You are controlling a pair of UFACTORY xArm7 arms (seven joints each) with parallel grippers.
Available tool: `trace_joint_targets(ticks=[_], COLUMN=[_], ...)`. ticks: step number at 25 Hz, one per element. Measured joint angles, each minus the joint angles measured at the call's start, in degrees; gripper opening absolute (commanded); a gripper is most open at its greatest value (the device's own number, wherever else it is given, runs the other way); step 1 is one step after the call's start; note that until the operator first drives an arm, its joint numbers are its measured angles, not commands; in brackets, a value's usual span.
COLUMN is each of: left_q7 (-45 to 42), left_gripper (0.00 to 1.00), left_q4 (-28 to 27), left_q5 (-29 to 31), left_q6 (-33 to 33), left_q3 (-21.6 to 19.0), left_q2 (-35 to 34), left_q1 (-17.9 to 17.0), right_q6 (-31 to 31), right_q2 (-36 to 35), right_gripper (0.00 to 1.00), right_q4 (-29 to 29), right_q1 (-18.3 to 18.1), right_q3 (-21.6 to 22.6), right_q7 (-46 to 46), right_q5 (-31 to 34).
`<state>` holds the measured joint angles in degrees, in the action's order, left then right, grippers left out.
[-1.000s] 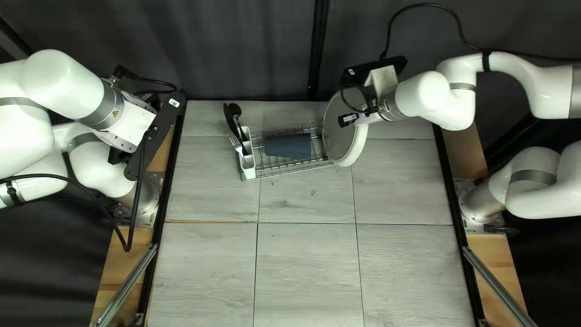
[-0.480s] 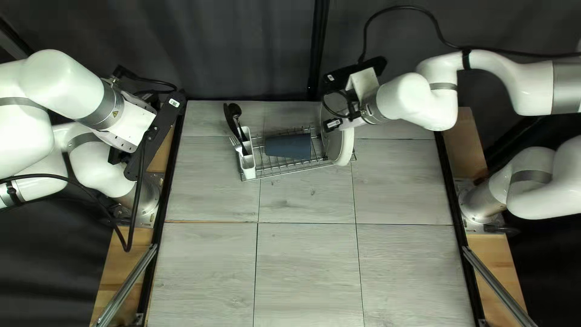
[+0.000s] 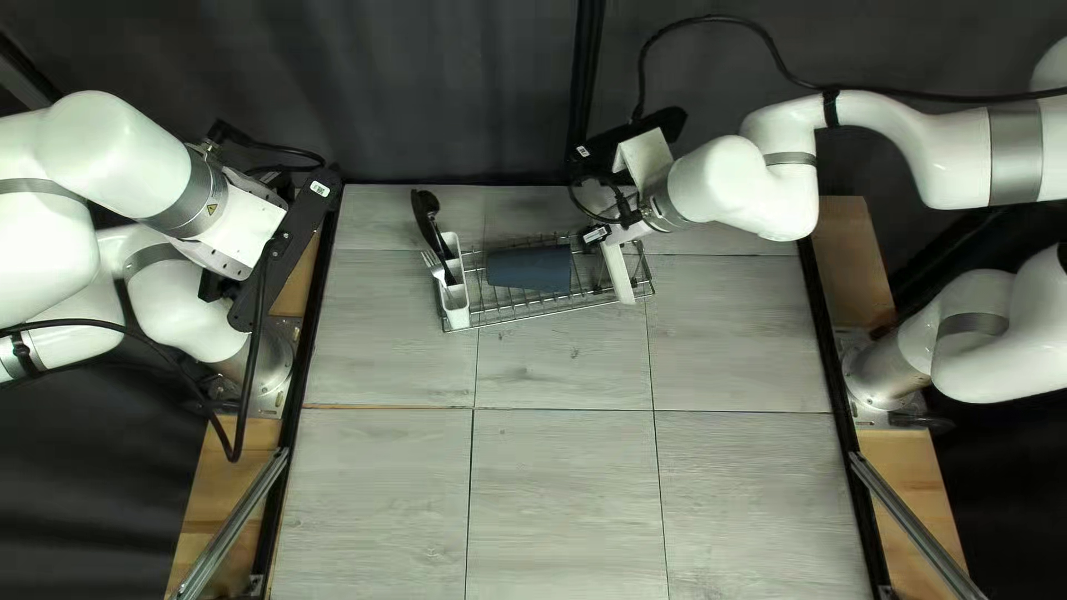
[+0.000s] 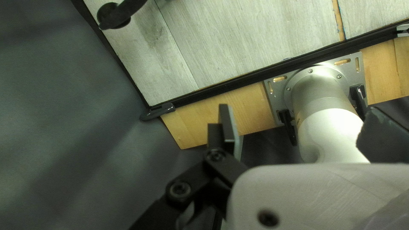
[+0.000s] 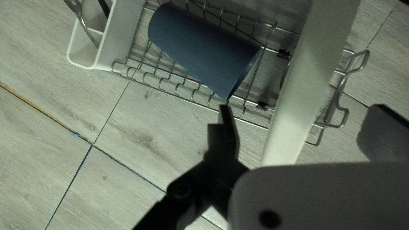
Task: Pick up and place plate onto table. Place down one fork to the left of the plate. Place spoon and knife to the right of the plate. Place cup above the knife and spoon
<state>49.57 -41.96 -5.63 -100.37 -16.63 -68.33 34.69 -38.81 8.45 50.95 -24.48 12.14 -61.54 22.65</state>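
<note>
Pale and grey, the bench [image 3: 567, 500] holds a silver wire rack [image 3: 556, 310] near its far edge. A thin white plate [image 3: 619, 276] stands in it, between the right pincer's [image 3: 611, 231] spread fingers. The left pincer [image 3: 250, 298] is spread too.

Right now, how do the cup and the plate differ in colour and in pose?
The cup is dark blue; the plate is whitish. The cup lies on its side, while the plate stands on its edge. Both are in the wire rack.
</note>
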Motion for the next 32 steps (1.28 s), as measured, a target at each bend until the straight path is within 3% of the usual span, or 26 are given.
trace_joint_targets(ticks=[9, 18, 24, 29, 32], left_q7=[0.00, 0.00, 0.00, 0.00, 0.00], left_gripper=[1.00, 1.00, 1.00, 1.00, 1.00], left_q4=[0.00, 0.00, 0.00, 0.00, 0.00], left_q5=[0.00, 0.00, 0.00, 0.00, 0.00], left_q6=[0.00, 0.00, 0.00, 0.00, 0.00], left_q3=[0.00, 0.00, 0.00, 0.00, 0.00], left_q2=[0.00, 0.00, 0.00, 0.00, 0.00], left_q1=[0.00, 0.00, 0.00, 0.00, 0.00], right_q6=[-4.49, -9.70, -12.85, -12.94, -12.94], right_q2=[3.44, 9.86, 14.58, 18.50, 19.47], right_gripper=[1.00, 1.00, 1.00, 1.00, 1.00], right_q4=[0.01, -1.55, -3.11, -6.34, -7.29], right_q1=[-0.03, 0.57, 2.36, 4.42, 4.95], right_q3=[-0.89, -3.99, -8.13, -14.62, -16.28], right_q7=[4.79, 17.14, 30.21, 44.63, 47.43], right_q5=[-0.29, -1.82, -5.04, -8.78, -9.62])
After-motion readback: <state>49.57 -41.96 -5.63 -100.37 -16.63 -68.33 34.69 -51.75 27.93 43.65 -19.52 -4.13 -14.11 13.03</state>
